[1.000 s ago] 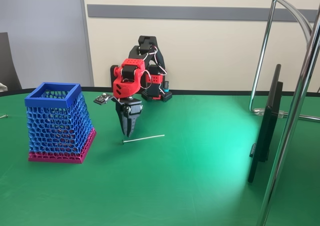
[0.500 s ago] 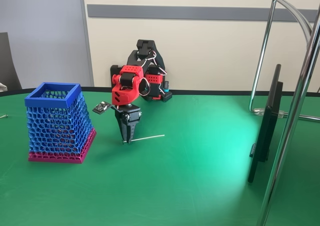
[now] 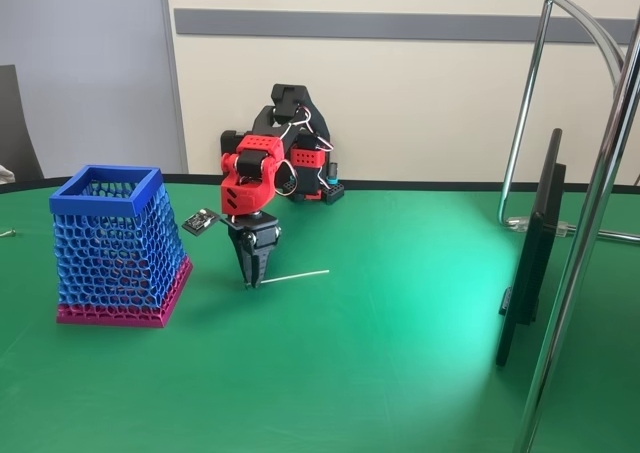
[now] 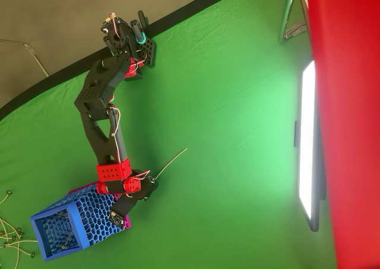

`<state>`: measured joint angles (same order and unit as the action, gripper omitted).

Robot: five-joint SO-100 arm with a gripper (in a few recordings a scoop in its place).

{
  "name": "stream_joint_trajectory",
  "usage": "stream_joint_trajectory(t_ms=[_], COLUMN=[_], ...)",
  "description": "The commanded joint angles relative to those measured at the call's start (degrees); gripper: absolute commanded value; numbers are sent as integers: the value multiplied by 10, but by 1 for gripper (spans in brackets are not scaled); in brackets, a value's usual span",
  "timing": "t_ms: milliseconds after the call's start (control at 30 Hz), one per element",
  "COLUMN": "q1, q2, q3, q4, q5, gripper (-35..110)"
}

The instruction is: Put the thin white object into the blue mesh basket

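The thin white stick (image 3: 298, 275) lies flat on the green table, angled slightly up to the right; in the overhead view the stick (image 4: 171, 163) runs diagonally. My gripper (image 3: 251, 281) points straight down with its tips at the table on the stick's left end, hiding the darker head. The fingers stand close together, and whether they clamp the stick is not clear. From above, the gripper (image 4: 153, 181) sits at the stick's lower end. The blue mesh basket (image 3: 115, 248) stands upright left of the gripper, a short gap away; the basket (image 4: 71, 224) shows its mouth to the overhead camera.
A dark flat monitor (image 3: 530, 253) stands edge-on at the right, with chrome stand poles (image 3: 590, 223) beside it. My arm's base (image 3: 300, 168) sits at the table's far edge. Open green table lies in front of and right of the stick.
My gripper has come down from just above the stick to table level at its left end and shifted slightly left. The stick and basket have stayed put.
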<state>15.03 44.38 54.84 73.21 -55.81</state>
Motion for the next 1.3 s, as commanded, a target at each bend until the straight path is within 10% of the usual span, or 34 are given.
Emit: stream_joint_trajectory(t_ms=[0,600,1267], q1=[4,3,55], q2=[3,17,361], q3=[-28,-64,-34], q4=[8,8,-387], q5=[-2,-1,-112], gripper=[12,1,0])
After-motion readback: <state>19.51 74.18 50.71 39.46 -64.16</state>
